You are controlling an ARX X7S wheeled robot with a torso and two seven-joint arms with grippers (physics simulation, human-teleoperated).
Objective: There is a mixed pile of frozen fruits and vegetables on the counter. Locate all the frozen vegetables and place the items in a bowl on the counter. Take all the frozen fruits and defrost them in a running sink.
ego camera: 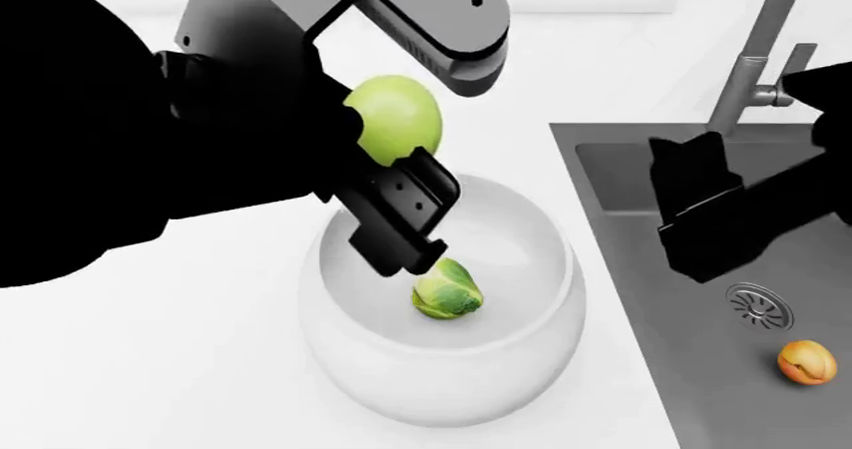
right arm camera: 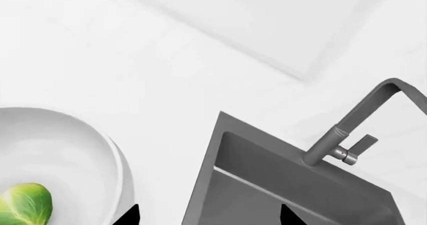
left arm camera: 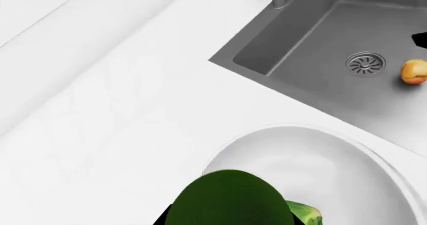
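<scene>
My left gripper (ego camera: 413, 135) is shut on the smooth green ball (ego camera: 393, 118), a frozen vegetable, and holds it just above the white bowl (ego camera: 533, 369) on the counter (ego camera: 160, 369). In the left wrist view the ball (left arm camera: 230, 200) fills the space between the jaws. The leafy sprout (ego camera: 449, 289) lies inside the bowl. An orange ball (ego camera: 807, 361), a frozen fruit, rests in the sink (ego camera: 665, 349) near the drain (ego camera: 761, 305). My right gripper (right arm camera: 208, 217) hangs open and empty over the sink's edge beside the bowl.
The tall grey faucet (ego camera: 756, 50) rises behind the sink, close to my right arm (ego camera: 719, 220). No water shows at the faucet (right arm camera: 353, 120). White counter (left arm camera: 100, 110) stretches away beyond the bowl's rim (left arm camera: 347, 145).
</scene>
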